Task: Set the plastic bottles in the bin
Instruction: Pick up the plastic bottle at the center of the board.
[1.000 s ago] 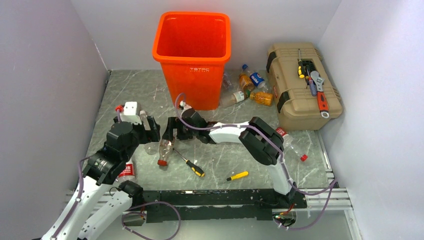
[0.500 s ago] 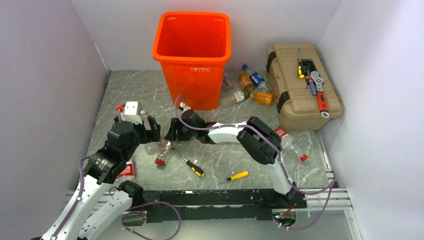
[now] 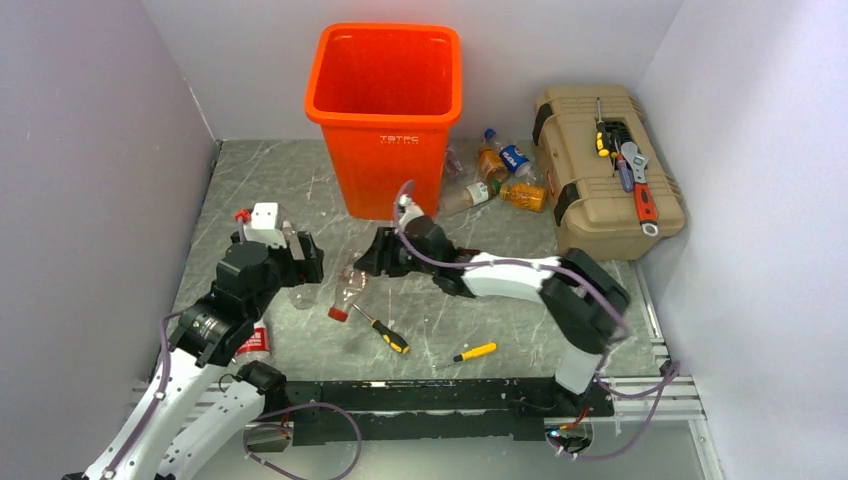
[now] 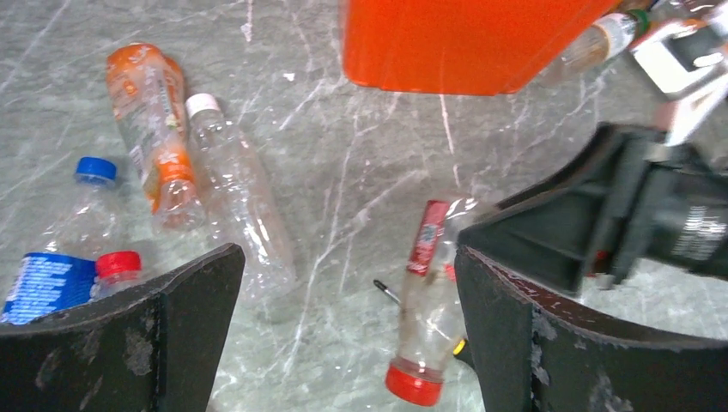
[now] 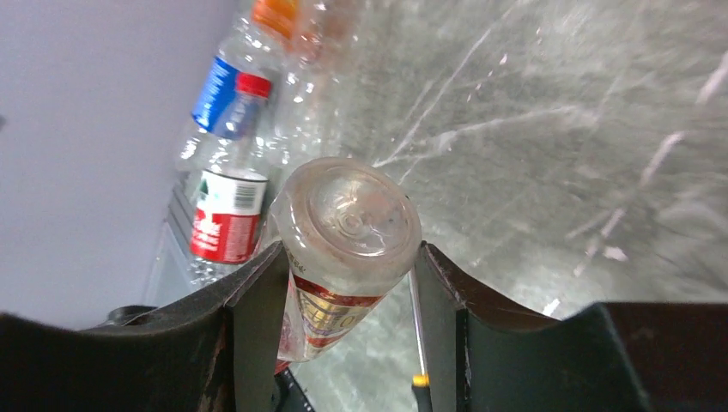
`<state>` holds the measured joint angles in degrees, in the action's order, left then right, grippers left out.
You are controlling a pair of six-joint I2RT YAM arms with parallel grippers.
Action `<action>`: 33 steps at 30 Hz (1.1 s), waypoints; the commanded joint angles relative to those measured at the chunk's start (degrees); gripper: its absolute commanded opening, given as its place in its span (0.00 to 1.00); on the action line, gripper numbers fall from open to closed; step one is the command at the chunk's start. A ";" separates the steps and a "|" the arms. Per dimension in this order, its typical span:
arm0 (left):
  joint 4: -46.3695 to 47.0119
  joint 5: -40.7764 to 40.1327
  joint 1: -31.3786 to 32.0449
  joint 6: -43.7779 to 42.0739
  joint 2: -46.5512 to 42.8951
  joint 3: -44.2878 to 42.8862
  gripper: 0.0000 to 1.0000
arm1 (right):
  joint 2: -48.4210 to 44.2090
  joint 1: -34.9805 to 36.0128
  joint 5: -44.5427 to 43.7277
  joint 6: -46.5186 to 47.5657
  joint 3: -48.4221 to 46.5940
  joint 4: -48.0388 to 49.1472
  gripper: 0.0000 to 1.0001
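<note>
Bottle shifted right, inside right claw (clamped)

Place: a robotics lab test cell.
Enclosure: plain white walls close in the left, far and right sides.
Surface: one grey, marble-patterned surface fills the cell.
Robots: a left arm and a right arm, both trailing cables, are bolted to a black rail along the near edge.
Props: an orange bin at far centre, a tan toolbox carrying a wrench at far right, plus scattered plastic bottles and yellow-handled screwdrivers.
</note>
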<state>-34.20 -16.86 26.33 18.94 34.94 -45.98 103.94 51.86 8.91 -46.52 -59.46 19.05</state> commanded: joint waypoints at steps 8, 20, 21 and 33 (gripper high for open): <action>19.74 38.93 -0.05 0.95 4.19 4.74 0.99 | -37.94 -2.96 -12.08 10.73 21.72 -2.65 0.24; 37.21 69.75 1.04 10.75 22.55 4.01 1.00 | -52.46 -3.51 -11.71 10.53 25.06 -5.74 0.24; 36.96 69.78 1.74 10.02 22.50 4.11 0.99 | -52.64 -3.51 -11.70 10.43 25.14 -5.50 0.24; 22.06 65.80 9.75 0.09 26.02 0.72 0.96 | -52.37 -3.52 -10.76 9.88 24.51 -3.79 0.24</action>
<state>-6.00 50.04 34.20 24.12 58.94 -41.41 52.38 48.45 -1.54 -37.01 -34.20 12.75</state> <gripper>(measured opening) 0.990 0.552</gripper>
